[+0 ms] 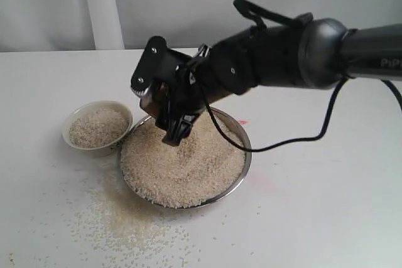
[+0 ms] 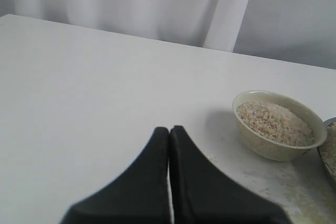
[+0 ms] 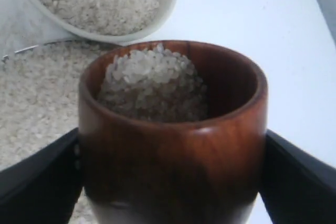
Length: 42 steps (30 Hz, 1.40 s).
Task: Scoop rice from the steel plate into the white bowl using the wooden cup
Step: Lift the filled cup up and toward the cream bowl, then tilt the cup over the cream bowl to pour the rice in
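Left wrist view has the left gripper [image 2: 169, 135] hanging over bare table [image 2: 79, 93] out towards the left edge, its jaws pressed together with nothing between them, taking no part in the work. Next comes the white bowl [image 1: 66, 131], left of centre, filled with rice [image 1: 182, 167] nearly to its rim, so several loads look already delivered. Loose grains [image 1: 125, 218] lie scattered towards the front edge, a sign of spillage. Just beside the bowl, around the middle of the table, the steel plate [image 1: 249, 158] carries a broad heap, so plenty remains. Over the plate's back-left rim the right gripper [image 3: 170, 187] clamps the wooden cup [image 3: 173, 150] from both sides, jaws spread to the cup's width, grains piled inside it. By my reading, this scoop is loaded; carrying it across and tipping it into the bowl remains.
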Tool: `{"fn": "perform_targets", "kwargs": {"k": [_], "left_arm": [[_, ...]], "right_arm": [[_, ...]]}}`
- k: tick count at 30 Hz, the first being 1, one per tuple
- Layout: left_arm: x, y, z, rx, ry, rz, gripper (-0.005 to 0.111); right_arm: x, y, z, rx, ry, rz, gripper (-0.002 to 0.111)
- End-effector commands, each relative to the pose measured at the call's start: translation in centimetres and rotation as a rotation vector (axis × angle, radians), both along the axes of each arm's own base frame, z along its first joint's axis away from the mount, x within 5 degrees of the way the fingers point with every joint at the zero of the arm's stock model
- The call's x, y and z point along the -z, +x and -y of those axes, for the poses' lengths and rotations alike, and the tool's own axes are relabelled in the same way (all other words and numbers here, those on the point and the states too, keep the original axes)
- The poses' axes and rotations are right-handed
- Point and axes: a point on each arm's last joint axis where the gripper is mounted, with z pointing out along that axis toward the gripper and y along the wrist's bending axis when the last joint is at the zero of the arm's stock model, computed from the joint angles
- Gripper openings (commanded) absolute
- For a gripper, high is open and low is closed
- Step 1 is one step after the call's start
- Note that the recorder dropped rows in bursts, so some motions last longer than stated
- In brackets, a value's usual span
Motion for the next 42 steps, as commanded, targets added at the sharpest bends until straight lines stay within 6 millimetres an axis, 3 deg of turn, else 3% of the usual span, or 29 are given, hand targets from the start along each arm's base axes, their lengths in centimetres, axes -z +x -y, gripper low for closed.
{"fn": "perform_targets", "kwargs": {"k": [1,8,13,17,22,34,42], "left_arm": [[0.0,0.0,0.0,0.005,0.001,0.002,0.000],[0.0,0.0,0.0,0.005,0.001,0.002,0.000],[0.0,0.0,0.0,0.005,0.001,0.002,0.000],[0.0,0.0,0.0,0.005,0.001,0.002,0.000],[0.0,0.0,0.0,0.005,0.001,0.002,0.000],[0.0,0.0,0.0,0.005,0.001,0.002,0.000],[0.0,0.0,0.0,0.005,0.001,0.002,0.000]], "right_arm": [[-3.7,1.2,-1.8,-0.080,-0.108,0.104,0.000],[-6.0,2.2,-6.6,-0.161,-0.199,0.232,0.000],[-4.6,2.7,-10.1,-0.236,-0.282,0.307,0.000],[-3.2,2.5,-11.7,-0.308,-0.390,0.385,0.000],[-1.4,2.4,-12.4,-0.348,-0.470,0.426,0.000],[-0.9,2.5,-14.0,-0.473,-0.647,0.710,0.000],[-0.1,2.2,-14.4,-0.489,-0.663,0.711,0.000]]}}
